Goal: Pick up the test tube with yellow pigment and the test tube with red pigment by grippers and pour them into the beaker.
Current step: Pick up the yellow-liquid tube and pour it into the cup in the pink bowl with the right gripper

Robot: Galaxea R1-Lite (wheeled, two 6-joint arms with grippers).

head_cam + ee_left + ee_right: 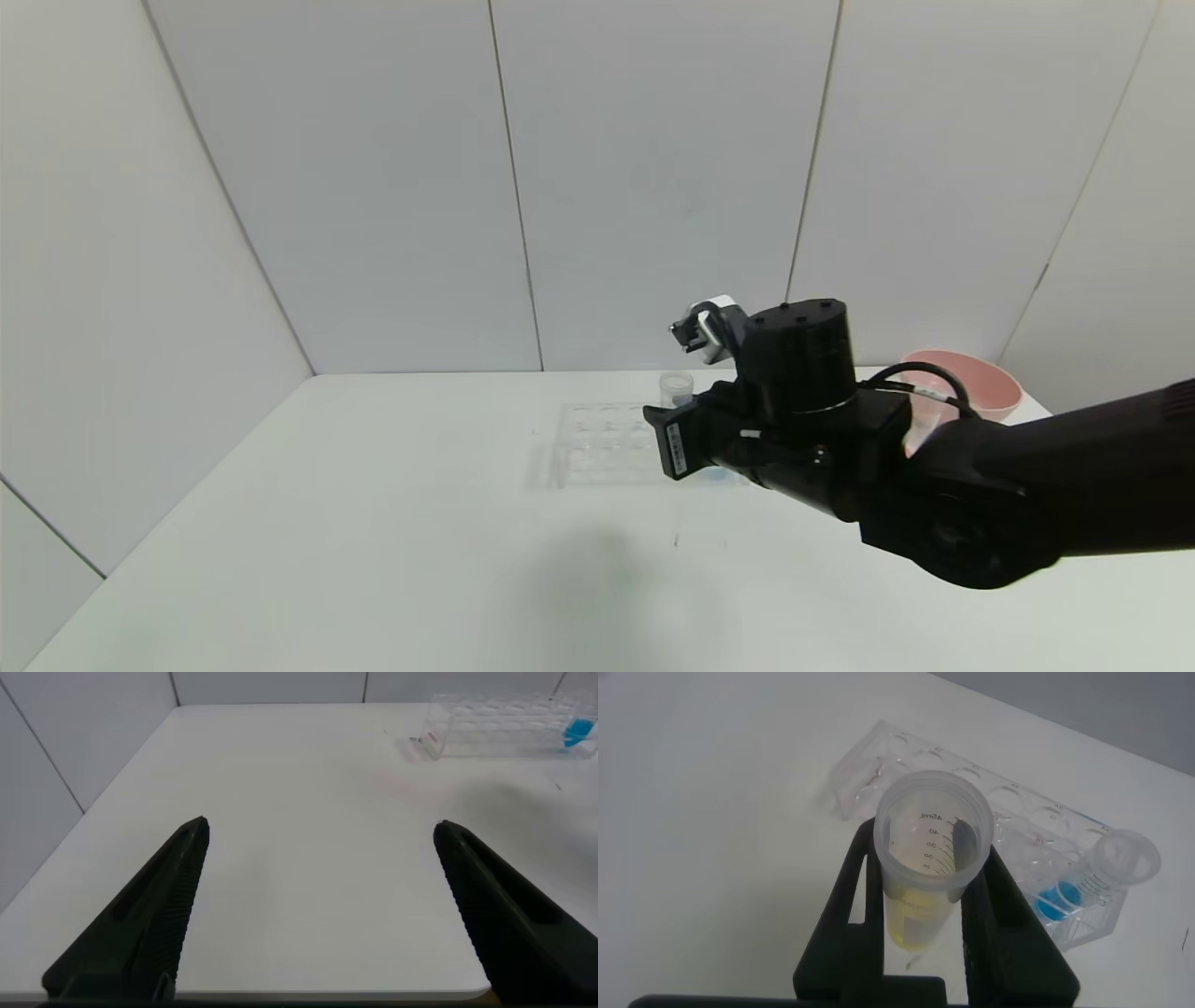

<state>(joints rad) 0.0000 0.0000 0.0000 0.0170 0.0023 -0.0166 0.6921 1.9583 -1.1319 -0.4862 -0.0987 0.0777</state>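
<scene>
I have the right pincer [929, 924] pinching the test tube with yellow pigment [924, 863], lifted above the clear tube rack [607, 443] and held upright, open mouth up. The step in hand, as I judge it, is carrying this tube to the beaker [676, 386], which stands on the white counter [373, 523] to the right of the rack. To do it well I would keep the tube upright until its mouth is over the beaker's rim, then tip slowly so the liquid runs in and does not spill onto the rack. The grip sits around the tube's middle and looks secure, so I would not squeeze harder. The tube is clear plastic with printed measuring marks down its wall and a shallow pool of yellow liquid at its rounded end. A like tube with blue liquid [1083, 891] stands in a hole at one end of the rack. I cannot see the red tube. The left pincer [318, 915] hovers with its jaws spread wide, holding nothing, well apart from the rack. A pink bowl [971, 387] sits beyond the rack.
</scene>
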